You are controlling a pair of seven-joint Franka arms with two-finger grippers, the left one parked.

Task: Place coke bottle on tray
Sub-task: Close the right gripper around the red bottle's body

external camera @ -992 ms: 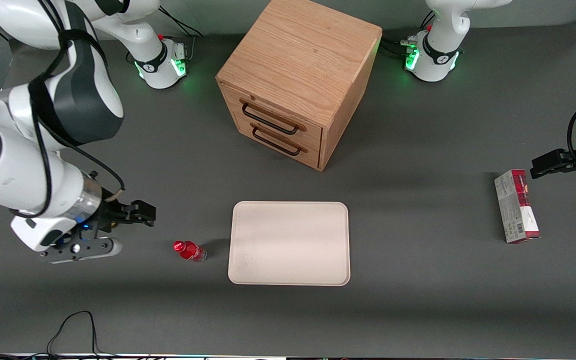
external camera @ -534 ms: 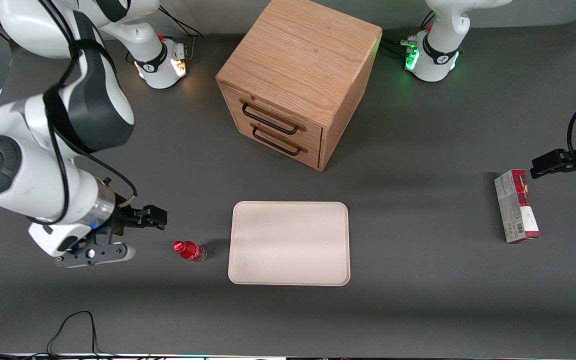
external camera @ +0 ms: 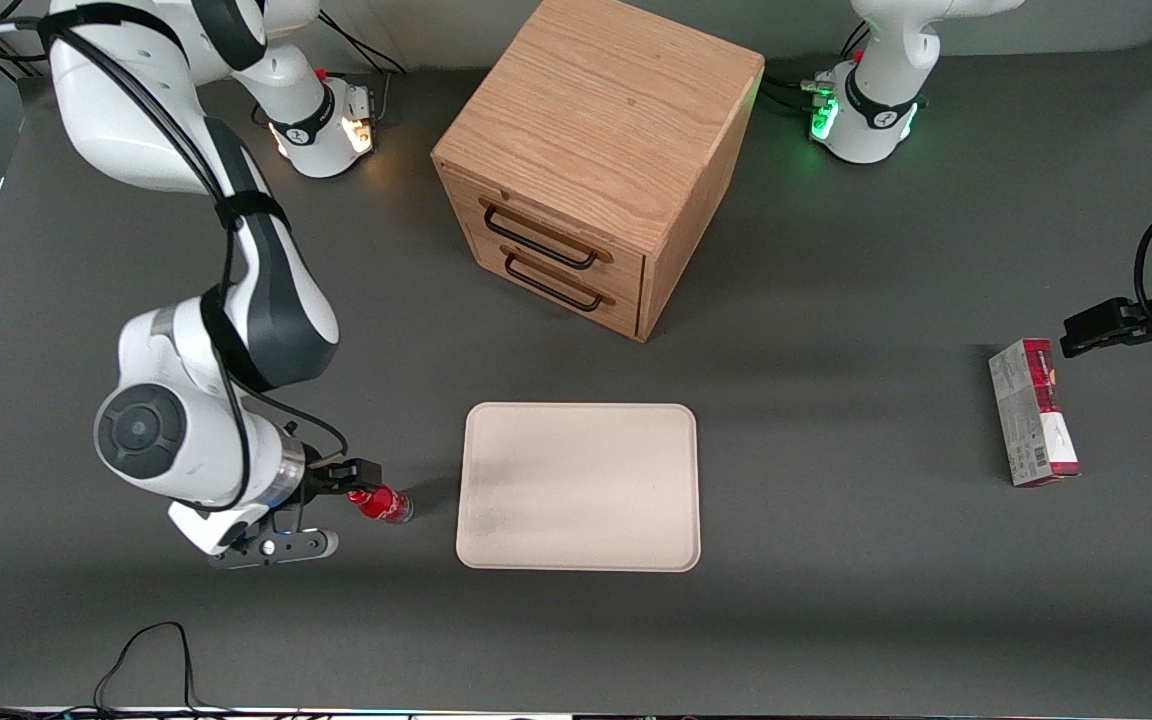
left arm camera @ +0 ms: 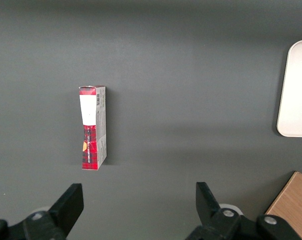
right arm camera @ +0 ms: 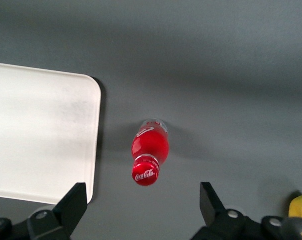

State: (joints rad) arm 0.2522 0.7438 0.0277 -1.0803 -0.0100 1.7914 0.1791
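Gripper (right arm camera: 140, 210) spread wide above the coke bottle (right arm camera: 149, 152), holding nothing.

Front view: gripper (external camera: 348, 478) hangs over the bottle's cap end, on the side toward the working arm's end of the table; its 2 fingers (right arm camera: 70, 207) stand well apart, with the bottle seen between them from the wrist camera. Coke bottle (external camera: 382, 503) stands on the dark table (external camera: 836, 600), red cap up, clear base down, just beside the tray (external camera: 578, 486) but not touching it. Tray lies flat, nothing on it. Wooden cabinet (external camera: 596, 160) with 2 drawers sits farther from the front camera than the tray. Red-and-white carton (external camera: 1033, 412) lies toward the parked arm's end. A yellow lump (right arm camera: 301, 207) shows near the gripper in the wrist view.
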